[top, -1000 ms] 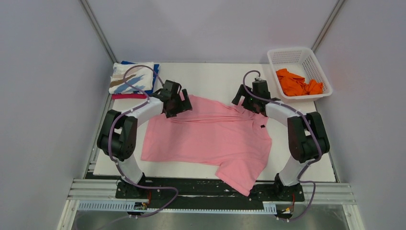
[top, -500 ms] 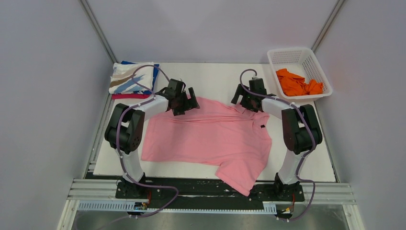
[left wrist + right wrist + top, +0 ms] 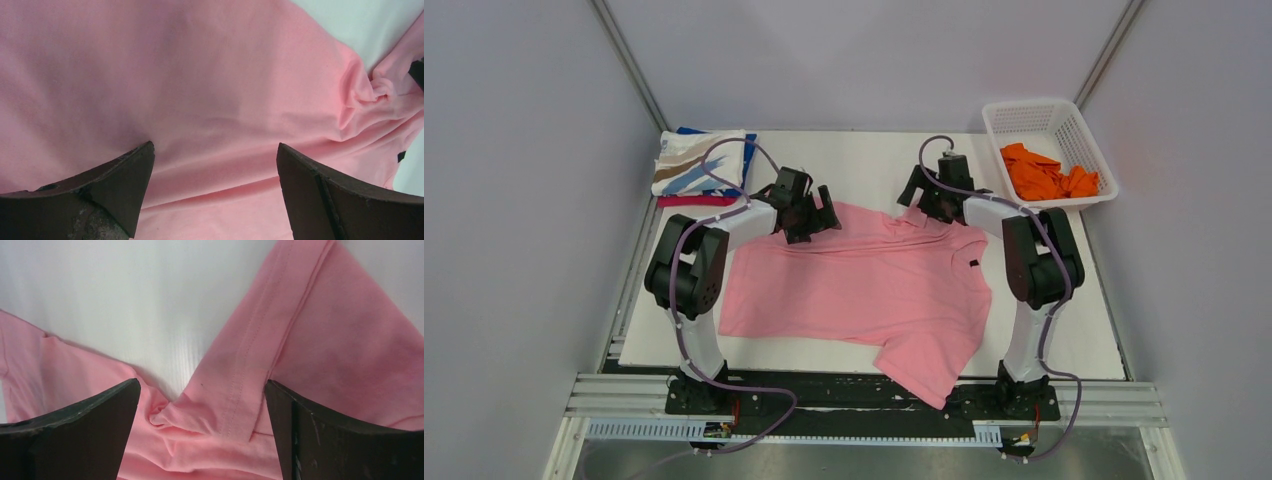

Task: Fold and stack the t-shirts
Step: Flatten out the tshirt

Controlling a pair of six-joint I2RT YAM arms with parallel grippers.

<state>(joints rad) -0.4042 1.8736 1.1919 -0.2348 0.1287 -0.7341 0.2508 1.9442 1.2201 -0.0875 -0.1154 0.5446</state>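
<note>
White tabletop (image 3: 864, 160) is enclosed by pale grey panels (image 3: 524, 150), and most of its middle is covered by the light pink t-shirt (image 3: 864, 285), spread nearly flat. At the shirt's 5 o'clock corner one sleeve (image 3: 929, 375) is draped over the near edge of the board. Farther in, the left gripper (image 3: 816, 215) is held over the shirt's far edge at about 11 o'clock of the cloth; in its wrist view the fingers (image 3: 125, 170) are spread wide above smooth pink fabric. The right gripper (image 3: 921, 198) is set at about 1 o'clock of the shirt. Its fingers (image 3: 100, 405) are likewise parted, and a stitched band of pink cloth with a small bunched crease is seen in the gap. Whether either pair of tips touches the cloth cannot be told. At the table's 11 o'clock corner a folded stack is laid: a white streaked t-shirt (image 3: 696, 162) on top, a blue t-shirt (image 3: 686, 131) and a magenta t-shirt (image 3: 686, 201) showing beneath. At 1 o'clock a white lattice basket (image 3: 1036, 112) is placed — an orange t-shirt (image 3: 1044, 175) is crumpled inside.
</note>
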